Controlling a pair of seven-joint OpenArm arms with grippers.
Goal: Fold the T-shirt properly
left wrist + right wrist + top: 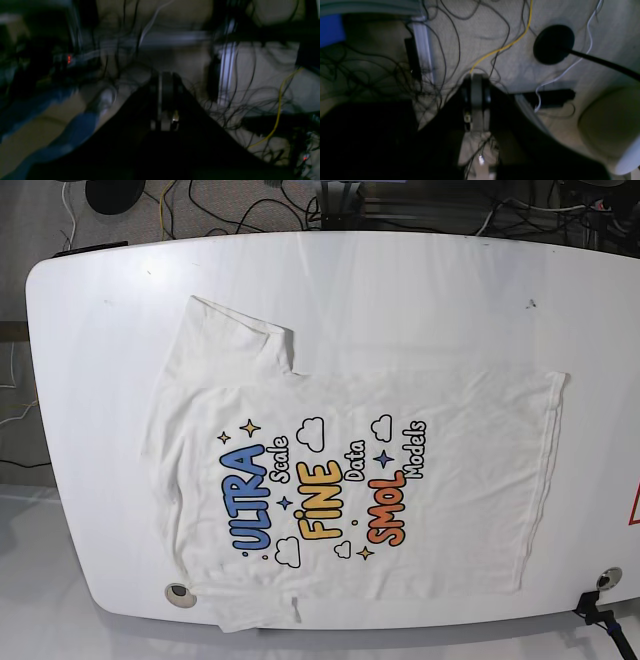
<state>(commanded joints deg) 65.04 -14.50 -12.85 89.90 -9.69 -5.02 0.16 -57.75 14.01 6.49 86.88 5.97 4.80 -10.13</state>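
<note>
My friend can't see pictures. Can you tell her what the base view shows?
A white T-shirt lies spread flat, print up, on a white table, not folded yet. No robot arms show.

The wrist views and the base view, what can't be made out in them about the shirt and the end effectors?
- Left end effector: left wrist view, dark and motion-blurred; open or shut unclear.
- Right end effector: right wrist view, dim and blurred; state unclear.
- Base view: neither arm appears.
- Large white printed cotton T-shirt: its lower sleeve overhangs the round-cornered white table; the collar can't be made out.
</note>
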